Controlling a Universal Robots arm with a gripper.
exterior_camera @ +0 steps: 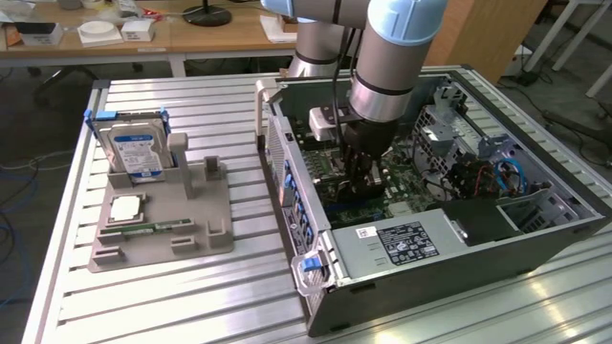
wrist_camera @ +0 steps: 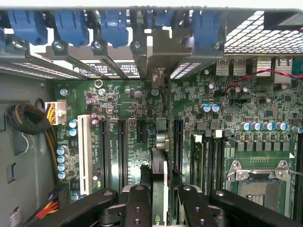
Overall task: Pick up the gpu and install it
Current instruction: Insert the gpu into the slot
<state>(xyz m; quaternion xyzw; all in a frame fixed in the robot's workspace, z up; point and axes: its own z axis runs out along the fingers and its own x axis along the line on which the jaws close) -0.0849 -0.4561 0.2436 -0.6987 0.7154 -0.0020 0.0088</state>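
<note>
Down inside the open computer case (exterior_camera: 535, 236), the hand (wrist_camera: 161, 189) pinched the gpu (wrist_camera: 159, 137) edge-on, standing upright over the motherboard (wrist_camera: 128, 137) slots.

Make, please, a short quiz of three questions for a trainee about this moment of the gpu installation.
1. True or false: the gripper is inside the open computer case, above the motherboard.
2. What does the gripper hold?
A. the hard drive
B. the gpu
C. the RAM stick
3. Where does the hard drive stand in the exterior view?

Key
1. True.
2. B. The gpu sits edge-on between the fingers, its metal bracket toward the rear slot openings.
3. Upright in the grey holder on the table, at the exterior view's left of the case.
</note>
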